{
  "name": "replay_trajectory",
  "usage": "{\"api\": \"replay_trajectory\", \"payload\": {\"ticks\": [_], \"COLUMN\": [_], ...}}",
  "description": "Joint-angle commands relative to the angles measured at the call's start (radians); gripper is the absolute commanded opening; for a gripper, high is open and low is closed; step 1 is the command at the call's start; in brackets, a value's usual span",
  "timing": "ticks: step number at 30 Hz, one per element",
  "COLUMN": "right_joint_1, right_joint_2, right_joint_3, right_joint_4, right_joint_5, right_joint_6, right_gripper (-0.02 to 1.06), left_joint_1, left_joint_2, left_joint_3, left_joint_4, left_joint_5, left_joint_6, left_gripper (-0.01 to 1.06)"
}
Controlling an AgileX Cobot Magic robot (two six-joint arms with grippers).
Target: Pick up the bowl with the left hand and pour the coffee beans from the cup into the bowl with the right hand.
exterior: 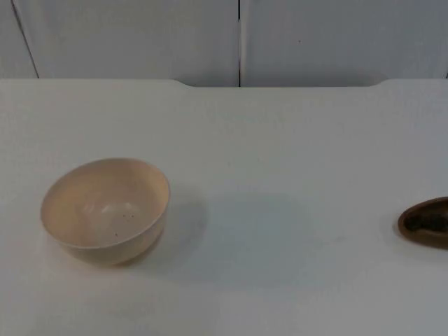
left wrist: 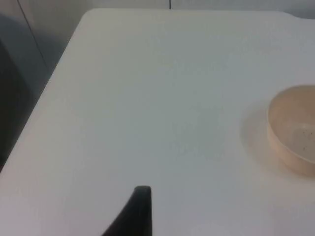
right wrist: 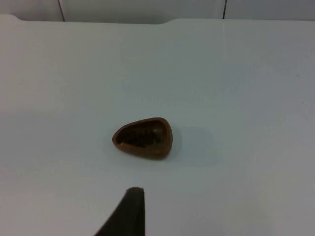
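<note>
A cream bowl (exterior: 105, 210) stands upright on the left half of the white table; its inside looks bare apart from a few specks. The left wrist view catches part of the bowl (left wrist: 295, 135), well away from my left gripper (left wrist: 140, 209), which hangs above bare table. A small brown cup (exterior: 427, 222) with a pouring lip sits at the table's right side, cut by the picture's edge. In the right wrist view the cup (right wrist: 143, 137) stands upright with dark contents inside, a short way ahead of my right gripper (right wrist: 129, 209). Neither gripper touches anything.
The grey partition wall (exterior: 238, 42) closes the far end of the table. The table's left edge (left wrist: 49, 88) drops off to dark floor beside the left gripper. Wide bare table (exterior: 280, 210) lies between bowl and cup.
</note>
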Motion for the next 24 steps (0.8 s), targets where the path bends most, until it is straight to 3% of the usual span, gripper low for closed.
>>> {"api": "replay_trajectory", "payload": {"ticks": [1, 5, 24], "right_joint_1": [-0.006, -0.006, -0.006], "right_joint_2": [-0.005, -0.005, -0.005], "right_joint_3": [0.006, 0.006, 0.006], "right_joint_4": [0.004, 0.002, 0.000], "right_joint_5": [-0.003, -0.003, -0.003], "right_joint_6": [-0.004, -0.004, -0.004], "right_gripper": [1.05, 1.05, 1.05], "left_joint_1": [-0.006, -0.006, -0.006], "left_joint_2": [-0.003, 0.042, 0.276], "left_joint_3": [-0.013, -0.037, -0.129], "left_joint_4": [-0.003, -0.016, -0.066], "left_joint_5": [-0.026, -0.083, -0.188], "left_joint_6": [-0.001, -0.001, -0.005], "left_gripper": [1.05, 1.05, 1.05]}}
